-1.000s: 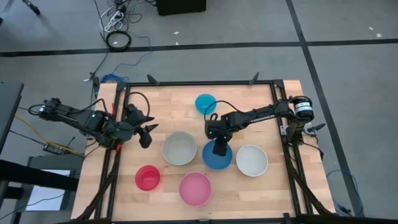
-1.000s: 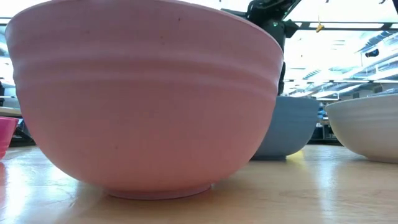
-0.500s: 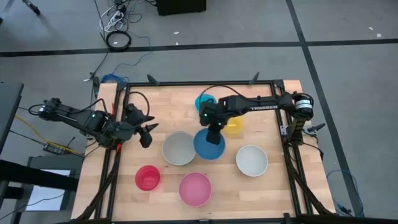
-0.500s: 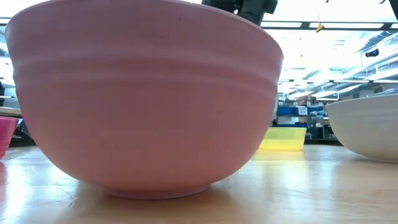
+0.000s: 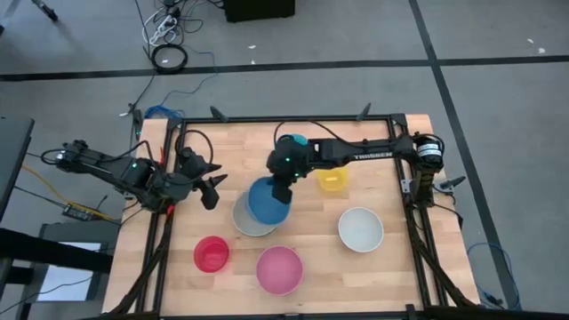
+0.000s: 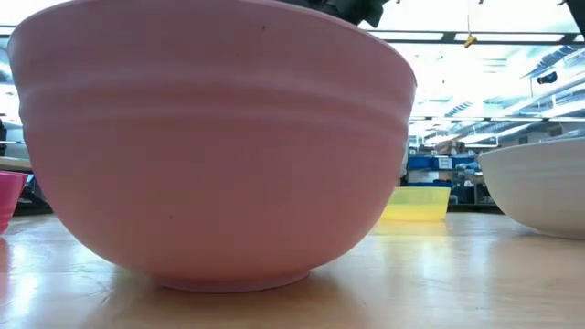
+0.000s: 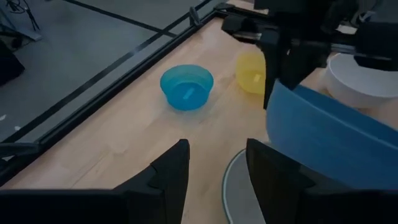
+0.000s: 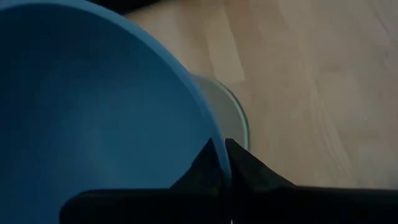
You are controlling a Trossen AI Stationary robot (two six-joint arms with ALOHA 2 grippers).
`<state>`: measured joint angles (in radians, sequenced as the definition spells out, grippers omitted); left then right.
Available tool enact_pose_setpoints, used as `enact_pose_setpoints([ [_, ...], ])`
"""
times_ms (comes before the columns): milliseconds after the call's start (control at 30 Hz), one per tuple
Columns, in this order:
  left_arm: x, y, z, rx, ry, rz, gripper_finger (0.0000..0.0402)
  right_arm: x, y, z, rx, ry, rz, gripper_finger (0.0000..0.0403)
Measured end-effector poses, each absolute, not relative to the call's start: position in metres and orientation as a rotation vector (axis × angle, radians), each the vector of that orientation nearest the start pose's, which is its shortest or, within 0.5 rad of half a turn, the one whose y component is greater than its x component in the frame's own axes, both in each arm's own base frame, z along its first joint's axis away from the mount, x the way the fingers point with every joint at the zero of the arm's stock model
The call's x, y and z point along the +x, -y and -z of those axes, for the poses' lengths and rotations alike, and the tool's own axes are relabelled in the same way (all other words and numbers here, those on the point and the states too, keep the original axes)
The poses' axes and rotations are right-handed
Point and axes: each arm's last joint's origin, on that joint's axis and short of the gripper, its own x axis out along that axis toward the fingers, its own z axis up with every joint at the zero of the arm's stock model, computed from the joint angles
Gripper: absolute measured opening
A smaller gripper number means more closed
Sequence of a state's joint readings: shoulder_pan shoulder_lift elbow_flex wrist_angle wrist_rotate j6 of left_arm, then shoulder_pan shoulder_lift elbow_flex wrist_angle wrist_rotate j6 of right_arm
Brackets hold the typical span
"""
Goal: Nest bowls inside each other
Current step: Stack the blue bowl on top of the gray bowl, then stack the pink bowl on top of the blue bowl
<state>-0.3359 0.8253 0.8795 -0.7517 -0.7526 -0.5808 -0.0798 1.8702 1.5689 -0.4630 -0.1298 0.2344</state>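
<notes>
My right gripper [image 5: 282, 188] is shut on the blue bowl [image 5: 267, 203], which hangs tilted over the grey-beige bowl [image 5: 242, 222] near the table's middle. In the right wrist view the blue bowl [image 8: 93, 106] fills most of the picture, and the grey-beige bowl's rim [image 8: 241, 121] shows beyond it. The cyan bowl [image 5: 297, 140] stands at the far side, partly under the right arm, and the yellow bowl [image 5: 333, 179] is to its right. My left gripper [image 5: 212, 189] waits open at the table's left edge. My right gripper pinches the blue bowl's rim [image 8: 219, 149], one finger inside the bowl and one outside. The fingers [image 8: 249, 169] slant down from the table's far right. The bowl is lifted clear and tilted, over the grey-beige bowl.
The white bowl [image 5: 360, 228] stands at the right, the pink bowl [image 5: 279, 269] at the near edge and the red bowl [image 5: 212, 254] at the near left. A black frame [image 5: 284, 120] runs round the table.
My right gripper has risen and swung toward the table's left, tipping up as it went. The blue bowl has been lifted clear of the table and carried from beside the white bowl to over the grey-beige bowl. The yellow bowl has come into view from under the arm.
</notes>
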Motion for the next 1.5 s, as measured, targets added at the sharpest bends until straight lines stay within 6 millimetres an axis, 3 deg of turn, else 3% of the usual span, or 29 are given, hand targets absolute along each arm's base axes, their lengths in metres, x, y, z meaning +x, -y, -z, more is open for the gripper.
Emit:
enact_pose_setpoints([
  [67, 0.149, 0.031, -0.314, -0.192, -0.458, -0.553, 0.0168, 0.426, 0.030, -0.274, 0.304, -0.700, 0.030, 0.0000],
  [400, 0.149, 0.031, -0.314, -0.195, -0.454, -0.553, 0.0168, 0.440, 0.028, -0.239, 0.335, -0.772, 0.020, 0.0004],
  [833, 0.155, 0.033, -0.310, -0.181, -0.480, -0.554, 0.0168, 0.440, 0.027, -0.239, 0.377, -0.773, 0.034, 0.0143],
  [1133, 0.156, 0.034, -0.308, -0.177, -0.504, -0.546, 0.0168, 0.436, 0.022, -0.239, 0.404, -0.820, 0.005, 0.0164],
  [1267, 0.155, 0.036, -0.304, -0.235, -0.570, -0.468, 0.0168, 0.420, 0.004, -0.245, 0.404, -0.940, -0.020, 0.0162],
  [1500, 0.146, 0.041, -0.288, -0.341, -0.767, -0.399, 0.0168, 0.386, -0.056, -0.262, 0.400, -1.131, -0.080, 0.0169],
])
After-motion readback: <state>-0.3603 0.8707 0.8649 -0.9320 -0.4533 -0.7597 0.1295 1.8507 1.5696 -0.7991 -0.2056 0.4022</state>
